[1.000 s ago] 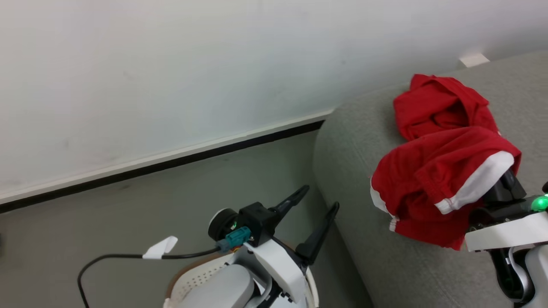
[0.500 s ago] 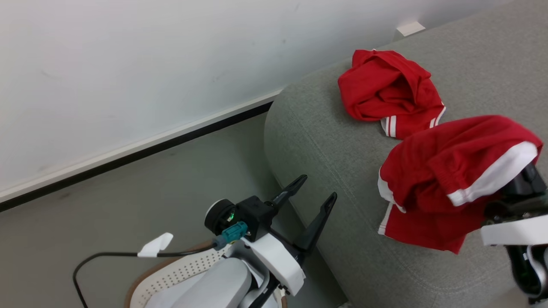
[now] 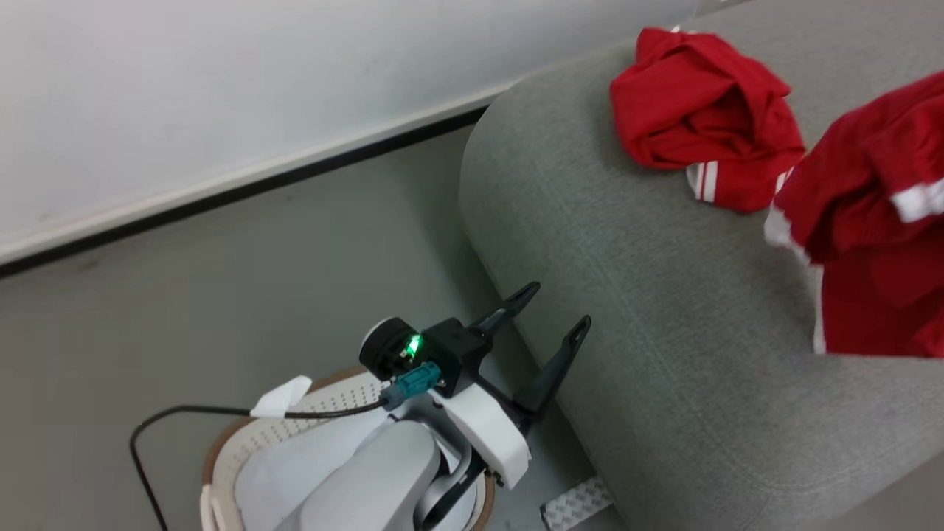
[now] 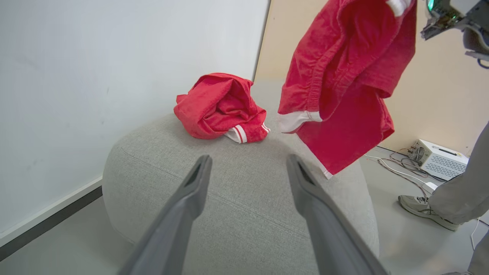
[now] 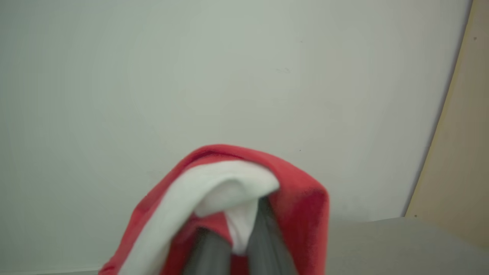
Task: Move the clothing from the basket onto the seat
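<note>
- Head view: the basket (image 3: 254, 439) is sitting on the floor at the lower left, close beside the near corner of the seat (image 3: 627, 280). The left arm is covering most of its inside, so I cannot tell what is lying in it.
- The seat is carrying a crumpled red garment (image 3: 700, 103) with white stripes, lying near its far edge by the wall.
- The right gripper (image 5: 237, 244) is pinching a second red garment (image 4: 344, 84) by its white band, fingers closed tight on it. The cloth is hanging above the seat.
- The left gripper (image 3: 560, 304) is hovering over the basket, fingers spread wide, holding nothing and pointing toward the seat.
- In the left wrist view, a person's shoe (image 4: 424, 208) is standing on the floor beyond the seat, near a white box (image 4: 437, 158) with cables.
</note>
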### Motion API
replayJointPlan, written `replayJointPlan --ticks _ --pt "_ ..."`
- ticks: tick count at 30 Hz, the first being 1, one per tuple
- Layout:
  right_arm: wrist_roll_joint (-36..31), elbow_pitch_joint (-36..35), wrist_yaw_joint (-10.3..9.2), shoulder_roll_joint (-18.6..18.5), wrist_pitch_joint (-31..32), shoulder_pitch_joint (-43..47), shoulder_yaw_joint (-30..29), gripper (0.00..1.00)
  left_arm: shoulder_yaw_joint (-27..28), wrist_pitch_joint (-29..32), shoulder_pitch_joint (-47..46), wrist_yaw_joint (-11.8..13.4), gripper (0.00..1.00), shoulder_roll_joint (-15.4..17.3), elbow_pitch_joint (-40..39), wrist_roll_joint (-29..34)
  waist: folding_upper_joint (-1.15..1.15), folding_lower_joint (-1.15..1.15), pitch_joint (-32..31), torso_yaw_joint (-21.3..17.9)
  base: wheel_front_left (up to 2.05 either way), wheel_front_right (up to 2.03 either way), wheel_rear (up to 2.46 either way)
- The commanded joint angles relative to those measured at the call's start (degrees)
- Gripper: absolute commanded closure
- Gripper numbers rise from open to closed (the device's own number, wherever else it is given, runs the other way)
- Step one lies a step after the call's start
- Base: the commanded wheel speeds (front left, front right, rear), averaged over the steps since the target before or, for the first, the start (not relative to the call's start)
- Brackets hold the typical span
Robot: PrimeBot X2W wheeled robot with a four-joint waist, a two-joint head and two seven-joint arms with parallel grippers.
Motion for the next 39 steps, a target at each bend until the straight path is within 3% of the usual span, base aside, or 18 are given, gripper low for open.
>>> replayJointPlan --ticks 1,13,22,28,32,37,38,39 --pt "0.9 1.1 -0.13 -1.0 0.0 -2.4 0.8 1.00 0.0 0.0 -1.0 -0.2 0.00 0.1 0.5 0.6 0.00 0.00 3.4 2.2 0.00 0.00 0.00" --pt "3.0 17.2 -0.13 -13.6 0.0 -22.1 5.5 1.00 -1.3 0.3 -7.2 -0.2 0.00 -0.5 2.3 2.3 0.00 0.00 15.1 9.2 0.00 0.00 0.00" --pt "-2.6 32.2 -0.13 -16.6 2.7 -32.6 16.3 1.00 -2.0 0.6 -10.8 0.2 0.00 -1.1 2.4 2.8 0.00 0.00 22.2 13.0 0.00 0.00 0.00" --pt "-2.6 40.6 -0.13 -16.1 7.3 -35.3 22.2 1.00 -2.1 0.4 -12.2 0.8 0.00 -1.6 2.7 2.5 0.00 0.00 24.7 15.3 0.00 0.00 0.00" --pt "0.0 43.2 -0.13 -15.7 13.1 -35.2 25.8 0.67 -2.1 0.2 -12.7 1.0 0.00 -1.7 2.9 2.4 0.00 0.00 25.3 15.9 0.00 0.00 0.00" --pt "4.1 41.7 -0.13 -16.2 17.8 -35.2 30.5 0.58 -1.9 0.0 -13.1 1.2 0.00 -1.8 3.1 2.3 0.00 0.00 25.5 16.0 0.00 0.00 0.00" --pt "4.9 41.3 -0.13 -16.4 18.2 -35.3 31.4 0.53 -1.8 0.0 -13.2 1.2 0.00 -1.8 3.2 2.3 0.00 0.00 25.4 16.0 0.00 0.00 0.00" --pt "5.6 40.9 -0.13 -16.5 18.7 -35.4 32.2 0.38 -1.8 0.0 -13.1 1.2 0.00 -1.8 3.3 2.2 0.00 0.00 25.2 15.9 0.00 0.00 0.00"
